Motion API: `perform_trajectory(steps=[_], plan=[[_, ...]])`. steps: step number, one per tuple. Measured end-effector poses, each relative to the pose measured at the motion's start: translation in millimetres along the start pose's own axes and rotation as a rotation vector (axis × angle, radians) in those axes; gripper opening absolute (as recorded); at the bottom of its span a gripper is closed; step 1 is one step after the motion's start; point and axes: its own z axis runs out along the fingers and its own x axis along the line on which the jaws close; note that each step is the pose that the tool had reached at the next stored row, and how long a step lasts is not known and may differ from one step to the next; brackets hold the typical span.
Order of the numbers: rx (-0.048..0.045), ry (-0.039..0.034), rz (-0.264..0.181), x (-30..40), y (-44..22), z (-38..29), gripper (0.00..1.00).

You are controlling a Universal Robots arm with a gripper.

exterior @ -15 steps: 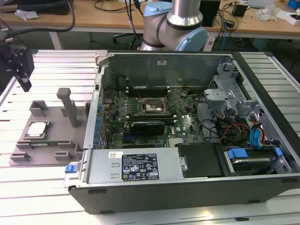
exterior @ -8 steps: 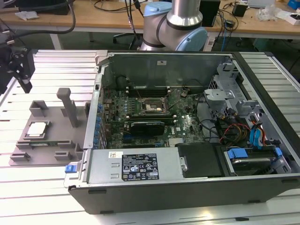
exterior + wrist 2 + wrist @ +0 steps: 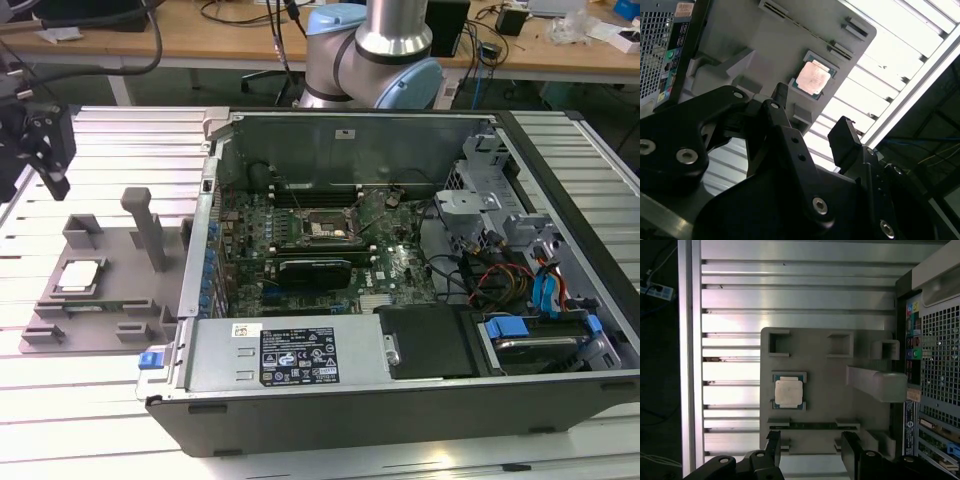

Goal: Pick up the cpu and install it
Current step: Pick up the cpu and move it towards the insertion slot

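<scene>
The cpu [image 3: 78, 275] is a small square chip with a silvery top, lying flat in a recess of the grey fixture tray [image 3: 120, 300] at the exterior view's left. In both wrist views the cpu [image 3: 813, 78] [image 3: 788, 392] lies ahead of my fingers, untouched. My black gripper [image 3: 50, 165] hangs above the slatted table behind the tray, well apart from the chip. The gripper [image 3: 811, 447] [image 3: 812, 122] is open with nothing between its fingers. Inside the open computer case [image 3: 400, 420], the motherboard socket [image 3: 325, 228] sits near the middle of the board.
An upright grey post [image 3: 148, 225] rises from the tray between the cpu and the case wall. The case holds cables [image 3: 500, 275] and blue-tabbed drive bays [image 3: 535, 335] at the exterior view's right. The arm's base [image 3: 375, 60] stands behind the case. The table's left edge [image 3: 685, 365] borders a dark drop.
</scene>
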Motion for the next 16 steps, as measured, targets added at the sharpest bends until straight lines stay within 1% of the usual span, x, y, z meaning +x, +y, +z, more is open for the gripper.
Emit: perform_trajectory(steps=[16], plan=[[0.0000, 0.0000, 0.000, 0.2, 0.2, 6.4, 0.60]])
